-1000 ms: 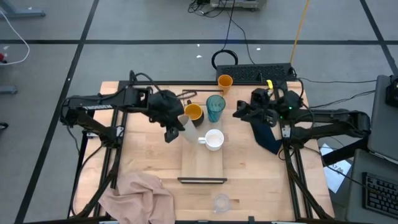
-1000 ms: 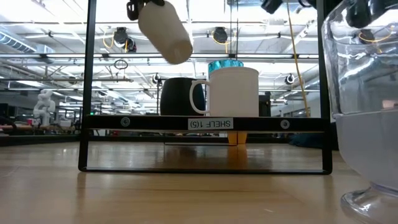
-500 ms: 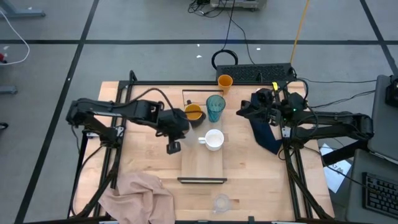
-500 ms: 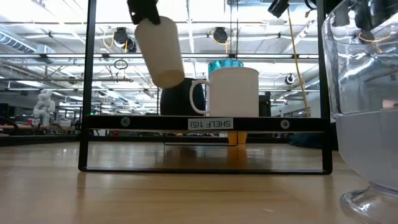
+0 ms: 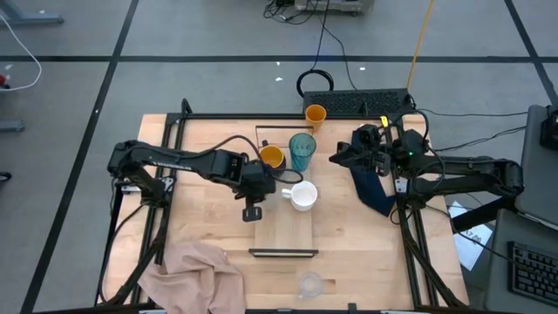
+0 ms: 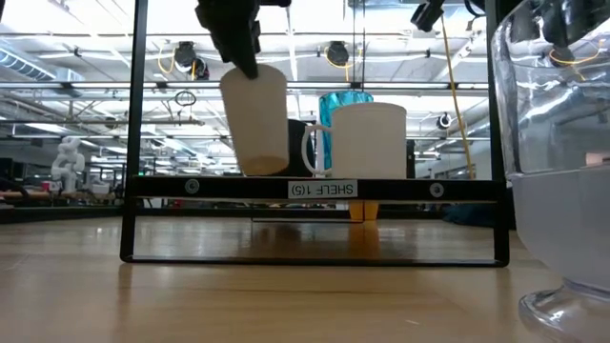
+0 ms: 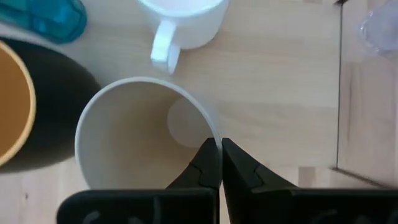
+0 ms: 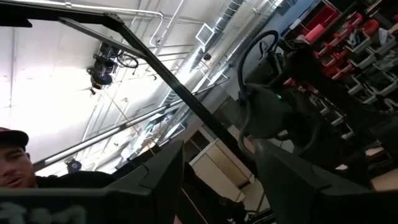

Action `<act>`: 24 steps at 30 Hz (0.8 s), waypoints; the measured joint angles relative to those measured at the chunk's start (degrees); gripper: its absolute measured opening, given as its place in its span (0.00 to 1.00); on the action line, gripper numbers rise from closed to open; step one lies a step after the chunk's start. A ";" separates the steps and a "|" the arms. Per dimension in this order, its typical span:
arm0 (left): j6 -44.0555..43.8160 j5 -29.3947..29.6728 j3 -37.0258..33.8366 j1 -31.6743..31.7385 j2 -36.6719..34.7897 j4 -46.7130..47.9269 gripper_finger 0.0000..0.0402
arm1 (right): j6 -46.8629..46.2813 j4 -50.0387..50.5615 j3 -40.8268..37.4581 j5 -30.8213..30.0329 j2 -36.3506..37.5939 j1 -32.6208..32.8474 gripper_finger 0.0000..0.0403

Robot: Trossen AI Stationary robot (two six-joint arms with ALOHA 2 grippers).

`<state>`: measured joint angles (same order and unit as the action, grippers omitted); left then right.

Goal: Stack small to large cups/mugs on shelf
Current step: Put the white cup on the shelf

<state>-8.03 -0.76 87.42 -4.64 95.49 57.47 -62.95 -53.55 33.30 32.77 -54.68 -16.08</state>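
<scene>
Beige cup (image 6: 259, 119) hangs just above the shelf (image 5: 283, 231), rim pinched by the left end effector (image 5: 254, 202), beside the white mug (image 5: 302, 196); orange cup (image 5: 315, 114) and clear glass (image 5: 310, 283) remain on the worktop (image 5: 200, 222).

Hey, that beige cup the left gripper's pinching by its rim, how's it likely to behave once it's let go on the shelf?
The beige cup looks stiff, keeping its shape under the left gripper's rim pinch. It's tall, narrowing to its base, so probably tippy. It hangs slightly tilted and may rock on the shelf.
</scene>
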 joint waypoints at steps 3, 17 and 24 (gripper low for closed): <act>0.09 0.74 0.02 0.00 0.61 -0.23 0.00 | -0.45 -0.24 0.00 0.00 0.05 0.02 0.46; 0.61 2.88 -0.07 -0.39 0.93 -0.71 0.00 | -0.45 -0.34 0.02 0.00 0.05 0.04 0.46; 1.74 3.94 -0.07 -0.61 1.04 -0.69 0.00 | -0.45 -0.34 0.02 0.00 0.05 0.04 0.46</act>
<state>-6.29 3.17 87.35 -5.25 96.54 56.78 -63.40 -53.89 33.32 32.77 -54.63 -16.03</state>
